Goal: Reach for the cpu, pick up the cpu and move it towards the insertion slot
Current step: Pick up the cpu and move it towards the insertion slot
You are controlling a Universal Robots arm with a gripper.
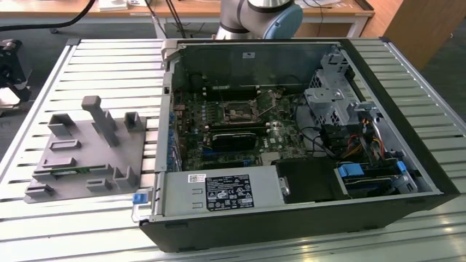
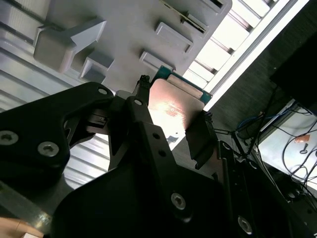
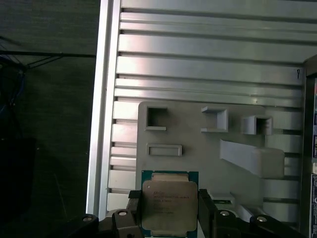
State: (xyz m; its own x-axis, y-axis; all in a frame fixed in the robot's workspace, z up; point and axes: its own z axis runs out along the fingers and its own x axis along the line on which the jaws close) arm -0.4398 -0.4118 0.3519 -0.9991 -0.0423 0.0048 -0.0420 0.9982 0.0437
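The cpu (image 3: 168, 206) is a flat square chip with a silvery top and a green rim. It sits between my two black fingers (image 3: 206, 208), and my gripper (image 3: 169, 208) is shut on its opposite edges. In the second wrist view the cpu (image 2: 171, 106) shines between the same fingers (image 2: 200, 136) of the gripper (image 2: 171, 116), well above the grey fixture plate (image 2: 124, 29). The insertion slot (image 1: 239, 112) is a dark square socket with a metal frame on the green board inside the open computer case (image 1: 306, 218).
The grey fixture plate (image 1: 80, 158) with upright blocks lies on the slatted metal table (image 1: 109, 60) at the exterior view's left of the case. The plate (image 3: 198, 148) lies below the held chip. A power supply (image 1: 218, 191), drive cages and cables crowd the case.
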